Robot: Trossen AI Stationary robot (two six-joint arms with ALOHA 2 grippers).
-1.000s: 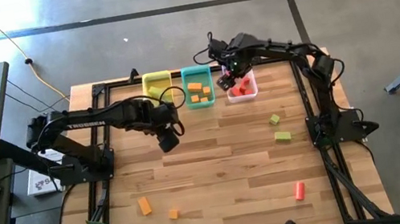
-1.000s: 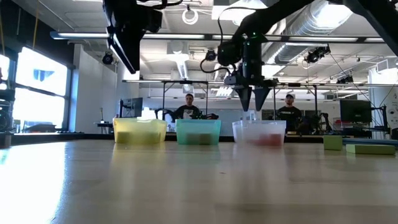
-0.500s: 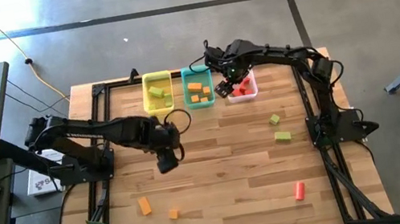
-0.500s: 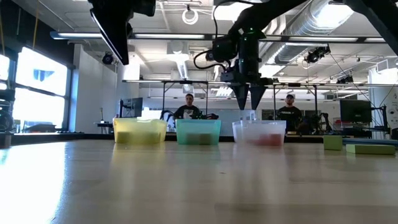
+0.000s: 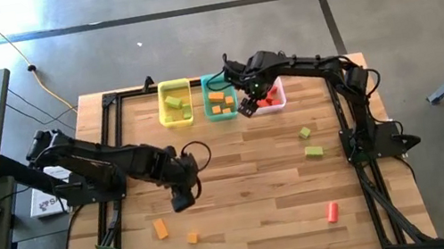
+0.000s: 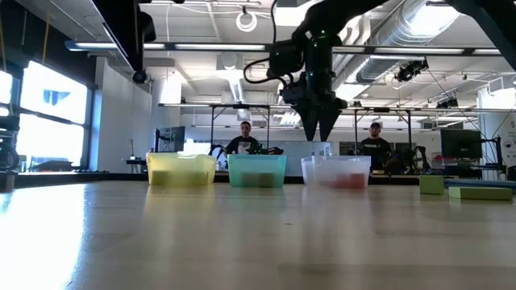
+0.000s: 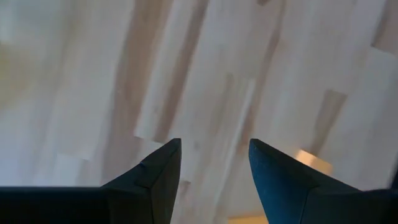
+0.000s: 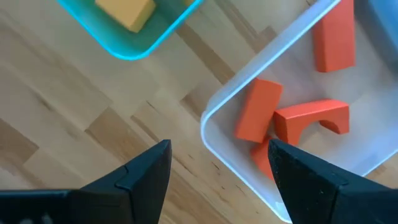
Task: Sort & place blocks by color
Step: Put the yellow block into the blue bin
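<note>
Wooden counter (image 5: 251, 192) with a clear bin (image 5: 277, 102) as landmark. Right gripper (image 5: 245, 108), fingers apart and empty, hovers at the bin's near-left corner; red blocks (image 8: 292, 121) lie inside. Left gripper (image 5: 182, 200), fingers apart, hangs well away toward the counter's front-left.

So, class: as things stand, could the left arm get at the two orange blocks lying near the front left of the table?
Probably yes. The left gripper, fingers open and empty, hangs just beside the orange blocks, with only bare table between them. The right gripper is far off by the clear bin.
</note>
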